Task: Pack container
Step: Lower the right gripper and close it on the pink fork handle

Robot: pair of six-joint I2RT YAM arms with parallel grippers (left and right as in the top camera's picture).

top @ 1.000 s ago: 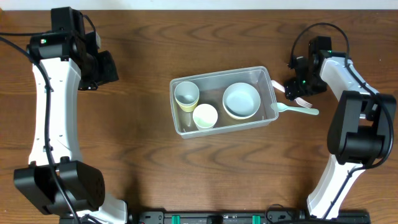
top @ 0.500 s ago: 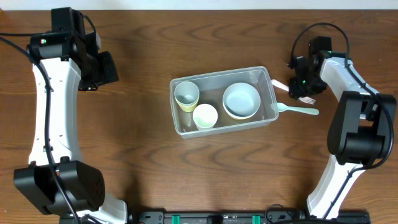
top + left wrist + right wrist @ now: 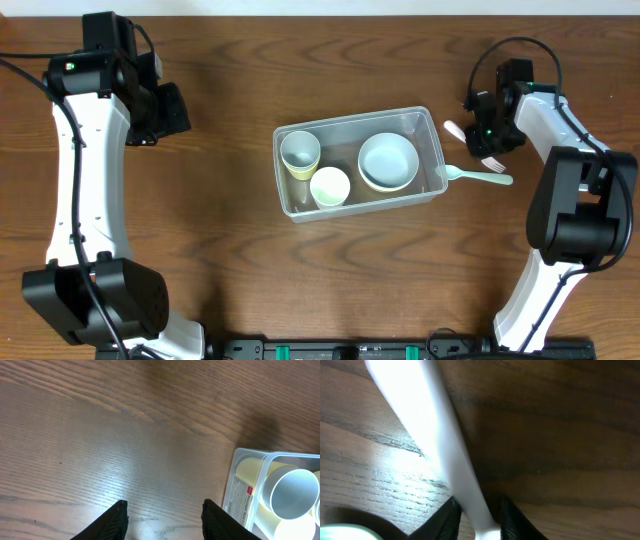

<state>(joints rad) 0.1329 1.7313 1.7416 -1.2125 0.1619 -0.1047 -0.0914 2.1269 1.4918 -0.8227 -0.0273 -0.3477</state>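
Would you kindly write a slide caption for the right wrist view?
Right end effector closing on a white utensil's handle, over the wooden table.

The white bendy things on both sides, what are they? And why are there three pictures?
Those are two robot arms, each ending in a two-finger pincher. The big picture looks down from above the table. The other two come from small cameras on the wrists. On the wooden table sits a clear tub holding a bluish cup, a pale yellow cup and a bowl. A green spoon lies beside it. The left gripper is open and empty. The right gripper is closing on a white fork.
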